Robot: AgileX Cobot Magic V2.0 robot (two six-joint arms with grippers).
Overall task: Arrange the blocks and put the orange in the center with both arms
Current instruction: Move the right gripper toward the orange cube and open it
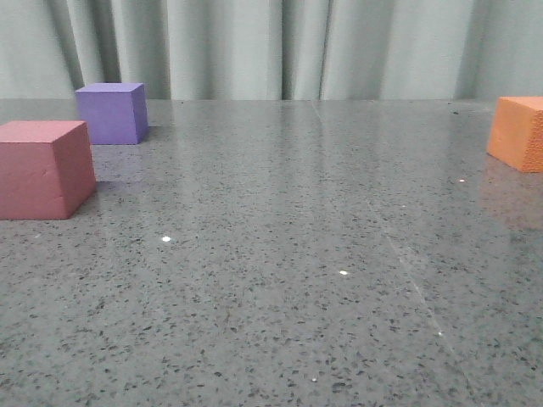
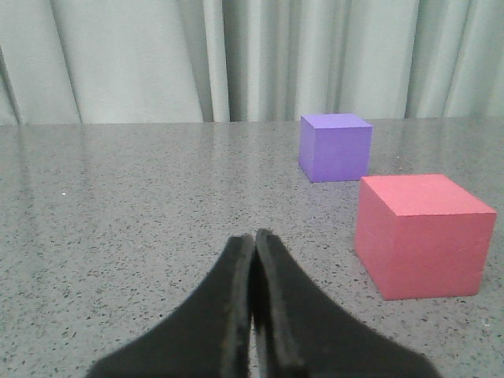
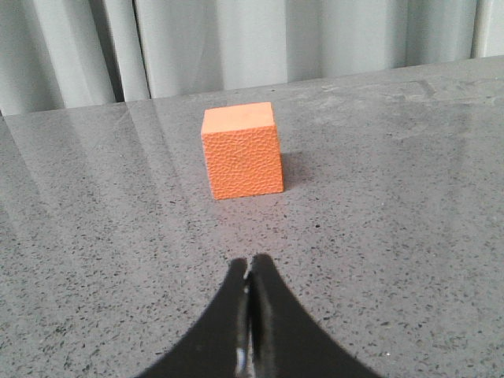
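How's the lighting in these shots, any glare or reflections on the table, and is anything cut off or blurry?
Front view: soft, even light; the polished table mirrors the curtain and carries small glints; the orange cube is cropped by the frame edge. Left wrist view: the shut left gripper looks soft up close; the pink-red cube is sharp. Right wrist view: a faint shadow lies beside the orange cube.
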